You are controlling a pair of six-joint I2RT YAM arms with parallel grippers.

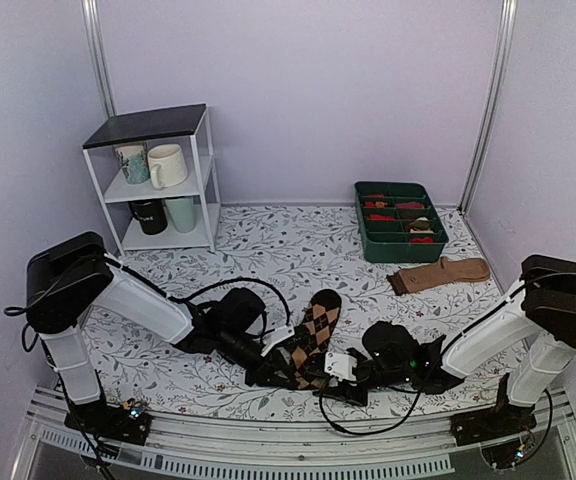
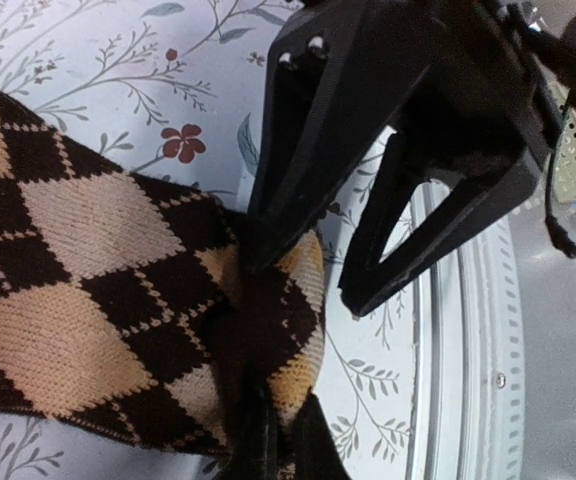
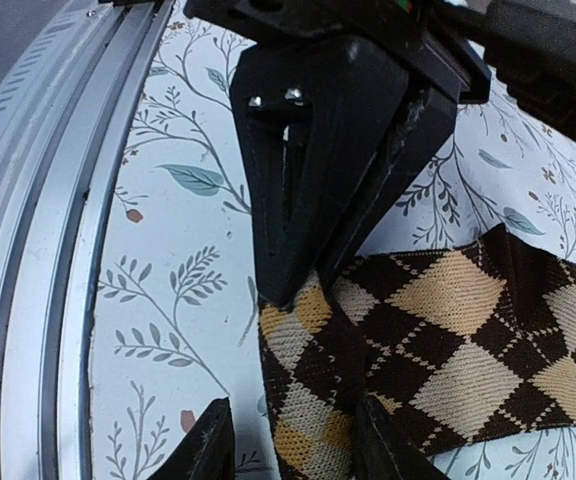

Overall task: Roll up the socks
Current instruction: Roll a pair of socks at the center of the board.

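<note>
The socks (image 1: 315, 328) are dark brown with a tan-orange argyle pattern and lie flat near the table's front middle. Their near end is folded up into a small hump (image 2: 288, 300). My left gripper (image 1: 286, 375) is shut on that folded end, and its fingers (image 2: 258, 440) pinch the fabric. My right gripper (image 1: 336, 390) is open and meets the same end from the other side. One of its fingers (image 3: 203, 450) rests on the bare table. The other finger (image 3: 393, 445) sits over the socks (image 3: 448, 330). The left gripper (image 3: 283, 280) shows shut on the fold in the right wrist view.
A plain tan sock (image 1: 438, 273) lies at the right. A green tray (image 1: 400, 237) with small red bundles stands behind it. A white shelf (image 1: 158, 180) with mugs stands back left. The metal front rail (image 2: 488, 380) runs just beside the grippers.
</note>
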